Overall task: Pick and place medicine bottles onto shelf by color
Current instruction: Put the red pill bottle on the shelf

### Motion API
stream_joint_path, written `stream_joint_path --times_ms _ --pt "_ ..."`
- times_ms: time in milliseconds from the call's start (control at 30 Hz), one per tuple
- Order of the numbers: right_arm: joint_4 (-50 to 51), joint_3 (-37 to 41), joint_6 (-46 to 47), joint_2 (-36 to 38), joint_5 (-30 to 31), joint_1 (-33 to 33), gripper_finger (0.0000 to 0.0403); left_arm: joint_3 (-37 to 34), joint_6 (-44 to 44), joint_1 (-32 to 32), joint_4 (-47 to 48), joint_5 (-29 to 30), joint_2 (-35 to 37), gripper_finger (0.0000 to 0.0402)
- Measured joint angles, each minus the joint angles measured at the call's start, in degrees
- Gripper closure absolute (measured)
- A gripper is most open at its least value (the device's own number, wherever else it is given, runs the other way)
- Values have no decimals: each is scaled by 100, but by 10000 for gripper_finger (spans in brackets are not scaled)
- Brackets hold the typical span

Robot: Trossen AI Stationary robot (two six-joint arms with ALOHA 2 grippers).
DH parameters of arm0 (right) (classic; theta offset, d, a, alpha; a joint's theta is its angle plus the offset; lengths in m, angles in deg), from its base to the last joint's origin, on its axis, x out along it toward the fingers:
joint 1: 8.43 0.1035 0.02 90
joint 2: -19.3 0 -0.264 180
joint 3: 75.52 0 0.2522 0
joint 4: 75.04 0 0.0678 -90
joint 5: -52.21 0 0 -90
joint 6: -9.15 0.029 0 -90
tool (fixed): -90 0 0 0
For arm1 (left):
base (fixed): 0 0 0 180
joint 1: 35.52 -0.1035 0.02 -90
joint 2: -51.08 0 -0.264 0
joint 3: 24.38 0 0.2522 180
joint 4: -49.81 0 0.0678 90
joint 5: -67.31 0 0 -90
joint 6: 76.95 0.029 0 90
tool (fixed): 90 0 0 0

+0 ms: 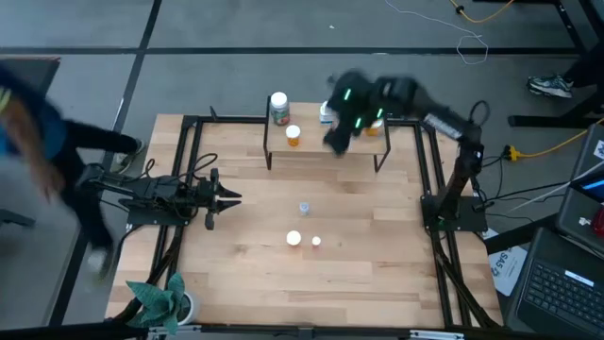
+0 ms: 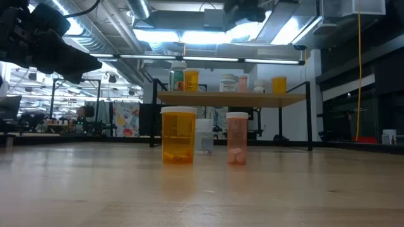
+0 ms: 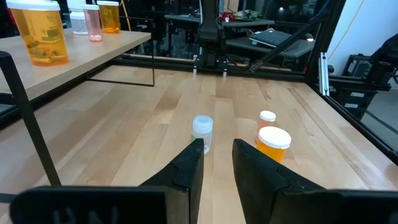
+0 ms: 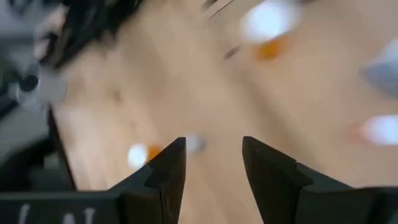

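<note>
The shelf [image 1: 326,149] stands at the table's far middle and carries several medicine bottles: a green one [image 1: 279,107], an orange one [image 1: 293,136], and others partly under my right arm; the low view shows them in a row [image 2: 228,82]. Three bottles stand on the table: a clear one [image 1: 304,207], a wide orange one [image 1: 293,239] and a small pinkish one [image 1: 315,243]. My right gripper [image 1: 335,144] is over the shelf, open and empty [image 4: 214,155]. My left gripper [image 1: 231,196] rests at the table's left, open and empty [image 3: 217,155], pointing at the clear bottle [image 3: 202,130].
A green plant-like thing [image 1: 162,297] sits at the near left corner. A person [image 1: 38,142] moves beyond the table's left edge. A black frame [image 1: 189,127] borders the table. Bare wood lies between the shelf and the three standing bottles.
</note>
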Motion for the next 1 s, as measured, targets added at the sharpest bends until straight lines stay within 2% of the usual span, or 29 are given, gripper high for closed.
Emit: stream_joint_path --times_ms 100,200,333,467,633,733,867,1000 --pt "-391 547 223 -1 312 947 242 0 6 0 0 0 0 321" --pt "-1207 1252 293 -7 712 1834 242 0 11 0 2 0 1 321" --pt "-2903 2409 280 -9 835 2771 242 0 11 0 0 0 2 321" --pt "-4614 3534 263 -11 845 3436 242 0 11 0 0 0 1 321" --pt "-5624 4705 -9 -11 965 3885 242 0 11 2 0 -1 0 321" --pt "-5626 5113 57 -11 1574 3978 242 0 11 2 0 0 0 321" --pt "-5618 5281 123 -11 2363 3983 242 0 11 1 0 0 2 321" --pt "-5534 5283 -17 -11 2448 3922 242 0 7 2 0 0 0 321"
